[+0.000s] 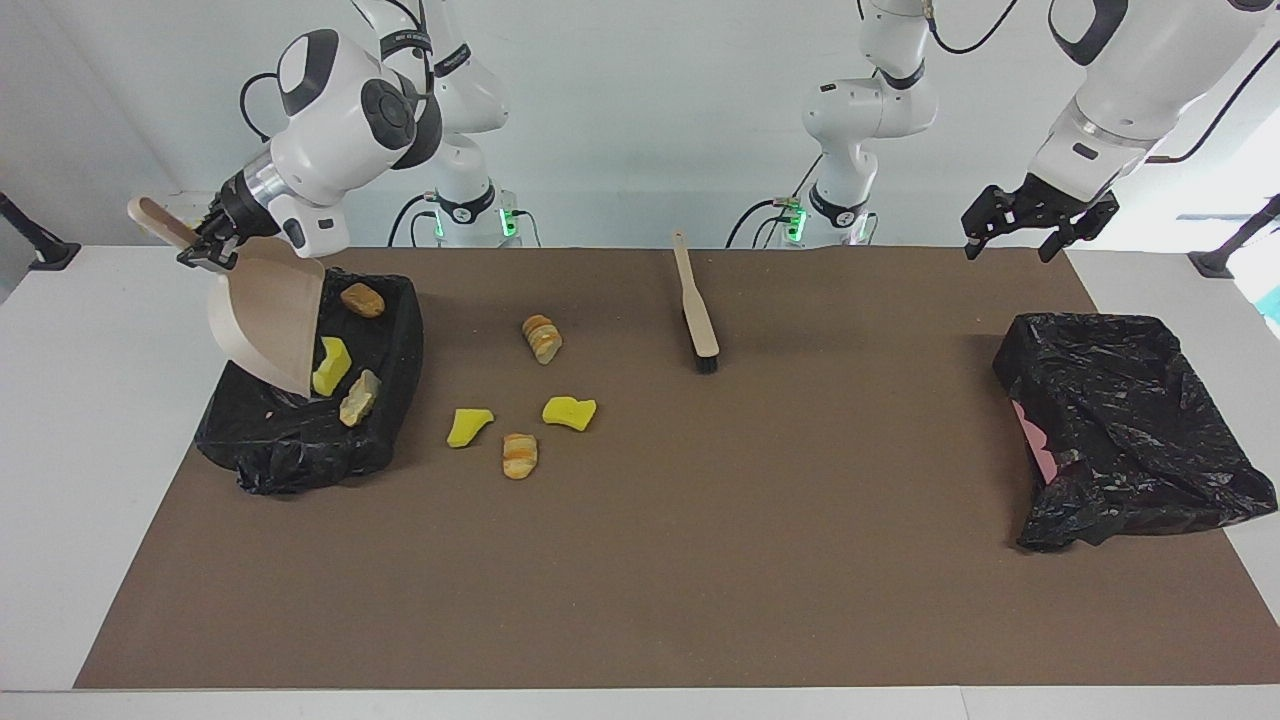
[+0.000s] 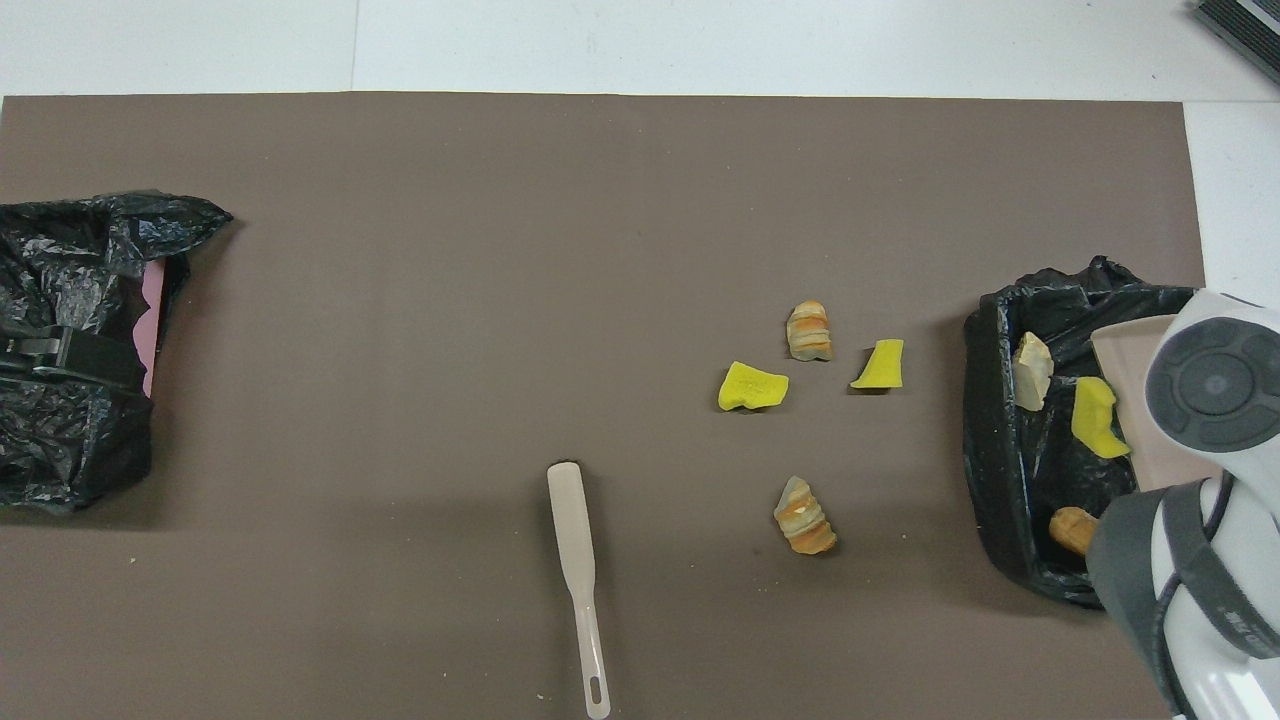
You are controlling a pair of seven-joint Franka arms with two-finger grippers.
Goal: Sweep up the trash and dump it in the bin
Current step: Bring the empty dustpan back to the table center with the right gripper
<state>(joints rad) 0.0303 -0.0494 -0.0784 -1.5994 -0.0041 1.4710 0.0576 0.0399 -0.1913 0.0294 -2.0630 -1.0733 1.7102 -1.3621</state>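
Note:
My right gripper (image 1: 205, 245) is shut on the handle of the beige dustpan (image 1: 268, 320) and holds it tilted, mouth down, over a black-bagged bin (image 1: 300, 450) at the right arm's end. Three pieces of trash lie in that bin: an orange-tan lump (image 1: 362, 299), a yellow chunk (image 1: 332, 366) and a tan lump (image 1: 360, 397). On the mat beside the bin lie two striped lumps (image 1: 542, 338) (image 1: 519, 455) and two yellow chunks (image 1: 468, 426) (image 1: 570, 412). My left gripper (image 1: 1040, 225) is open and empty, up in the air over the second bin's robot-side edge.
A beige hand brush (image 1: 697, 318) lies on the brown mat near the robots, bristles pointing away from them. A second black-bagged bin (image 1: 1130, 420) with a pink wall showing sits at the left arm's end. White table (image 1: 90, 450) surrounds the mat.

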